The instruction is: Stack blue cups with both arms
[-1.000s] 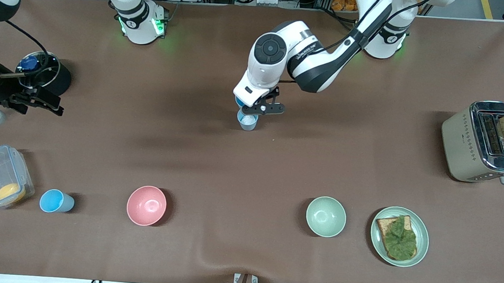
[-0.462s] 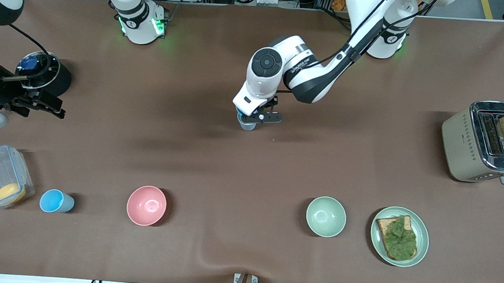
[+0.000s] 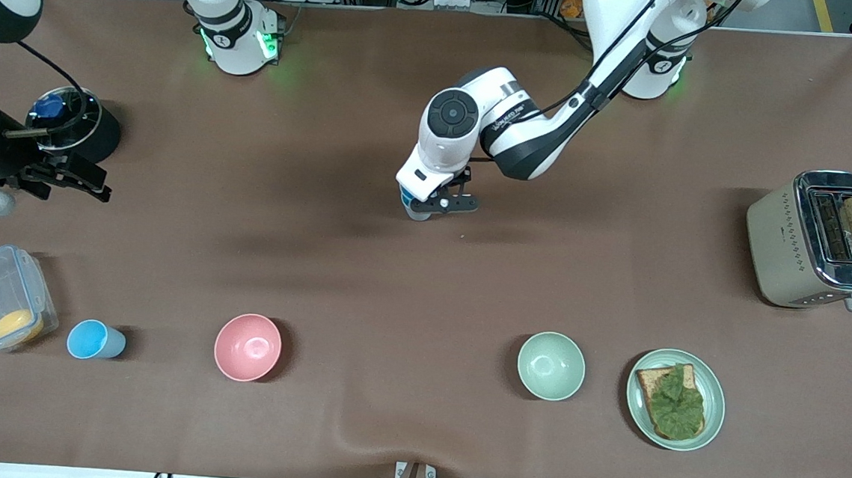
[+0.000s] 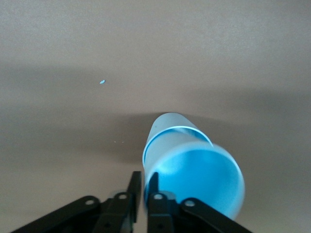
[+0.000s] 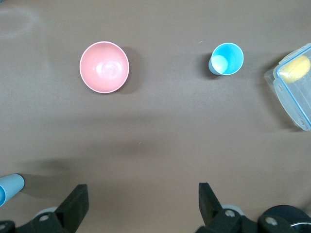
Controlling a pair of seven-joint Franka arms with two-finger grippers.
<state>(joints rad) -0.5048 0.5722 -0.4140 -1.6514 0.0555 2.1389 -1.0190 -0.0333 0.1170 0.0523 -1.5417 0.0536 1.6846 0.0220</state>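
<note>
A clear lidded plastic box (image 3: 2,298) is sitting at the right arm's end of the table, holding something round and yellow (image 3: 18,325). Just beside it a lone blue cup (image 3: 94,339) is standing empty, smooth and tapered, sky-blue inside. The glossy pink bowl (image 3: 247,346) and pale green bowl (image 3: 550,365) are lying empty, while the green plate (image 3: 713,400) is carrying toast under a leafy topping and the chrome-topped toaster (image 3: 816,240) is holding a brown slice. Mid-table, the left gripper (image 3: 440,200) is pinching the rim of the upper blue cup (image 4: 194,182), its fingers (image 4: 154,206) nearly together on the thin wall; that cup is now nesting in the standing cup (image 4: 167,127), whereas a second ago it was hanging above it. The right gripper (image 3: 63,171) is waiting wide open and empty beside a black cylinder (image 3: 77,128).
</note>
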